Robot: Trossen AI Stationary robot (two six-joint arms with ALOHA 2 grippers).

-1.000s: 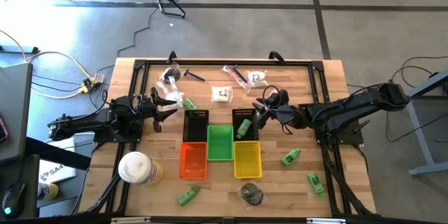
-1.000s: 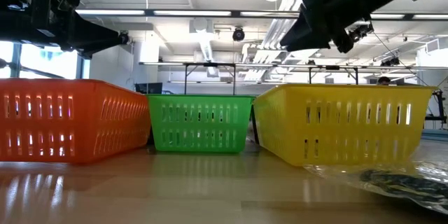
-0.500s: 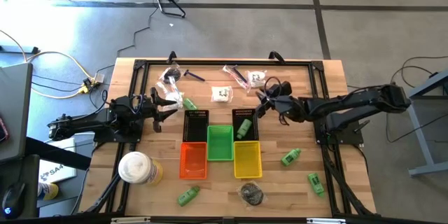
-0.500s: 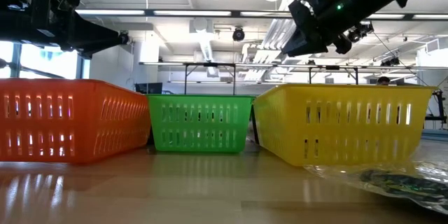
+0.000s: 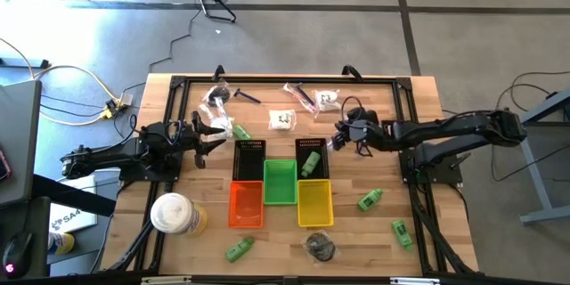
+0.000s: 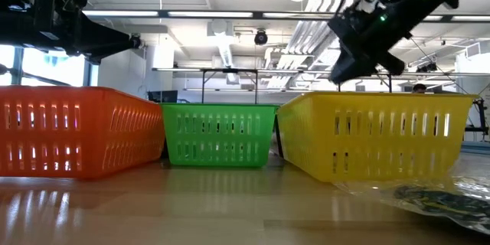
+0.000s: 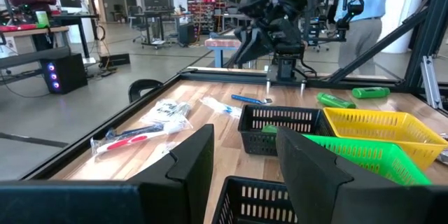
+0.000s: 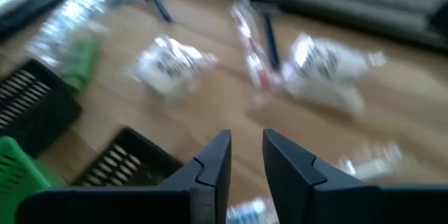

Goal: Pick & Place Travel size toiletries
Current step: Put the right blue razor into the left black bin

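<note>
Black basket (image 5: pixel 313 160) holds one green tube (image 5: pixel 310 163); green basket (image 5: pixel 280 182) bare.

A pale wooden surface (image 5: pixel 374 107) edged by a black metal frame (image 5: pixel 267 81) stands on a grey concrete floor (image 5: pixel 294 40) crossed by dark seams. Overhead run long white ceiling light strips (image 6: pixel 191 14). Beyond, a black computer tower (image 7: pixel 61 74) glows, and a person in a blue shirt (image 7: pixel 367 14) stands nearby.

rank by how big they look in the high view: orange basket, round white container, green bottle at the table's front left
1. Orange basket, largest.
2. Round white container, somewhat smaller, though not by much.
3. Green bottle, clearly smallest.
</note>
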